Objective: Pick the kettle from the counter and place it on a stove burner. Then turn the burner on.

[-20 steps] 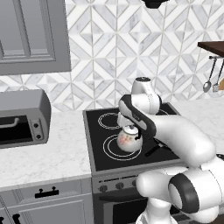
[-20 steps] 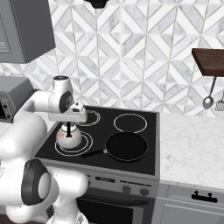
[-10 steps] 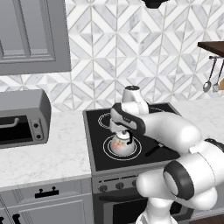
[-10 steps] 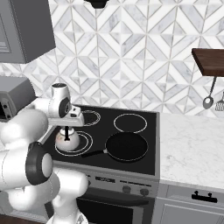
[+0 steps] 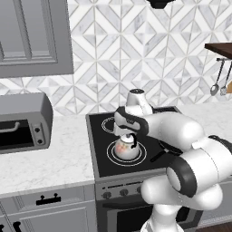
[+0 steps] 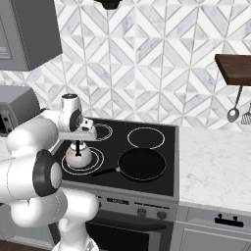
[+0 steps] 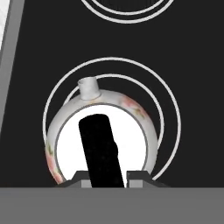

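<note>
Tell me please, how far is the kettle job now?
Done: the small rounded white kettle is off the counter, over the widest double-ring burner on the black glass cooktop. In hand: the gripper is shut on its dark handle. Left: release it, then turn the burner on.

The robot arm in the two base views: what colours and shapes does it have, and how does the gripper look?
The arm has glossy white, rounded, bulbous links with dark grey bands at the joints. No cables are visible. The gripper shows two small dark finger tips in the hand view.
</note>
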